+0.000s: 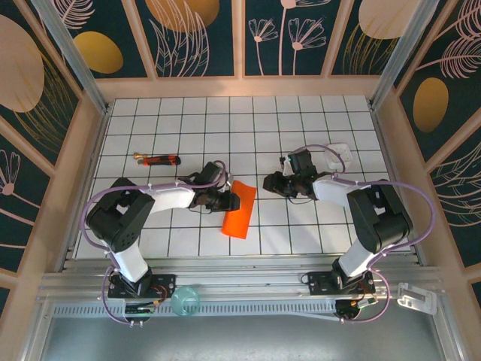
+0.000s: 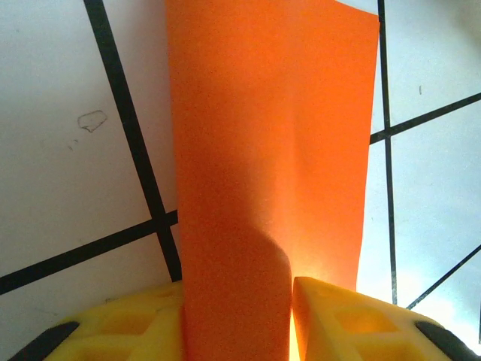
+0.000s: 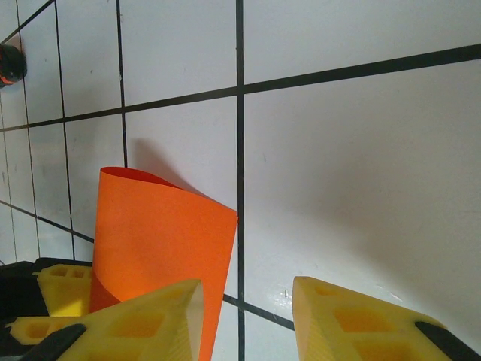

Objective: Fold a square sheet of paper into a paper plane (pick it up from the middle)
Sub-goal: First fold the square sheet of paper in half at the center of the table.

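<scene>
The square sheet of paper (image 1: pixel 239 210), bright orange-red, lies near the middle of the gridded table, bent over on itself in a soft curl. My left gripper (image 1: pixel 228 200) holds its left side. In the left wrist view the sheet (image 2: pixel 270 135) runs up from between the yellow fingers (image 2: pixel 353 320), and the left gripper (image 2: pixel 237 297) is part open around a rounded loop of it. My right gripper (image 1: pixel 270 183) hovers just right of the sheet, above its far corner. In the right wrist view it (image 3: pixel 248 301) stands open over bare tile, with the curled paper (image 3: pixel 161 233) beside its left finger.
A thin red-and-black stick tool (image 1: pixel 159 159) lies at the back left; its tip (image 3: pixel 9 64) shows in the right wrist view. A small white square object (image 1: pixel 340 154) sits behind the right arm. Wooden walls ring the table (image 1: pixel 301 120). A teal object (image 1: pixel 184 301) rests on the front rail.
</scene>
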You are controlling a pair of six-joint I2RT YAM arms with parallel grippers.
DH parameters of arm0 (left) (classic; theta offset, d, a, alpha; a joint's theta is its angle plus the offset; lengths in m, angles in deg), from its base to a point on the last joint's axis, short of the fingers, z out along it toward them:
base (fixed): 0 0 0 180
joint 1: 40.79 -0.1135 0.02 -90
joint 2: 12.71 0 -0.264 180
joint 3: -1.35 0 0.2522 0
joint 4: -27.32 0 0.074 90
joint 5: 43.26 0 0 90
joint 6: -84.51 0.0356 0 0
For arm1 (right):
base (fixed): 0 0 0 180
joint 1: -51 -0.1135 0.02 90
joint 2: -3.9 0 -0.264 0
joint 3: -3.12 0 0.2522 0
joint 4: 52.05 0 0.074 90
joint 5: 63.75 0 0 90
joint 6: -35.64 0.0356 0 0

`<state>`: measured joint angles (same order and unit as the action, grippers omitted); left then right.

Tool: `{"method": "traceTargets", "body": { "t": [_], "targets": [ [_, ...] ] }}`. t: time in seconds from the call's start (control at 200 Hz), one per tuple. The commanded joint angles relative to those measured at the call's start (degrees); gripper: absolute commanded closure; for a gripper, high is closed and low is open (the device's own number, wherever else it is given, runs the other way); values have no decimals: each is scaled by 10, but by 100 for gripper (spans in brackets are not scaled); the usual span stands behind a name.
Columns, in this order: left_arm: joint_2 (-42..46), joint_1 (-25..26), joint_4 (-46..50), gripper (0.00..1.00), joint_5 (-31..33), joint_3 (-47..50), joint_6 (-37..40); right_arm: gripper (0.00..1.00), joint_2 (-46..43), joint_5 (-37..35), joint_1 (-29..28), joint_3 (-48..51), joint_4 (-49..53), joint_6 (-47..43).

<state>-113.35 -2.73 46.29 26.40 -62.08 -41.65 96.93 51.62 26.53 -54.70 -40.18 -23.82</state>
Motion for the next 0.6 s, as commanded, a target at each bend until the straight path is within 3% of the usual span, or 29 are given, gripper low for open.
{"method": "traceTargets", "body": {
  "t": [0.0, 0.595],
  "targets": [
    [-53, 9, 51, 61, 45, 21, 11, 64, -6, 4, -5, 12, -6, 7],
    [-51, 9, 36, 60, 54, 32, -10, 64, -6, 2, -9, 12, -7, 8]
  ]
}}
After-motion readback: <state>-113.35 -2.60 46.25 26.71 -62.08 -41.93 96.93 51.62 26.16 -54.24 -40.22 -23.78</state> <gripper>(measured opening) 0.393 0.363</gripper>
